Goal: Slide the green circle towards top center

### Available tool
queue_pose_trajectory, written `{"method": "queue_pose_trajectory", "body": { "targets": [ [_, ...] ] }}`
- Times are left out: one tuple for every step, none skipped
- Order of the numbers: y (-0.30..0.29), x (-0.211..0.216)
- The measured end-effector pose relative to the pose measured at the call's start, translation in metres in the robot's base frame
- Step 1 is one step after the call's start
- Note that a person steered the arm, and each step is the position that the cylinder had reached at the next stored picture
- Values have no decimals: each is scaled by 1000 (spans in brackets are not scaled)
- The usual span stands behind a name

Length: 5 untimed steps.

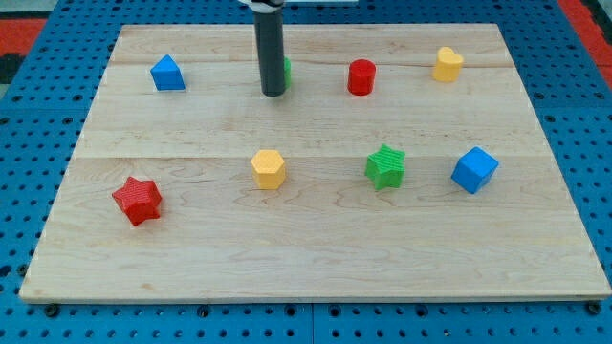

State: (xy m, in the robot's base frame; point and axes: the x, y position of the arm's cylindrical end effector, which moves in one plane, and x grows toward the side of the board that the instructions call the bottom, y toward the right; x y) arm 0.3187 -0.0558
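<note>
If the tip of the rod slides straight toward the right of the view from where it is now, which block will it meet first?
My tip sits against the left side of the green block, which the rod mostly hides, so it would probably meet that one at once. Beyond it in that line stands the red cylinder. Depth is uncertain here.

A pale wooden board point(316, 258) made of joined planks fills most of the view. Under and around it lies a blue pegboard surface point(29, 182) with evenly spaced holes. Red patches point(19, 24) show at the view's top corners. The light is even and soft.
</note>
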Motion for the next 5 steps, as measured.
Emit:
{"method": "queue_pose_trajectory", "body": {
  "targets": [
    [-8,-2],
    [10,9],
    [14,-16],
    [-7,-41],
    [-6,-37]
  ]
}}
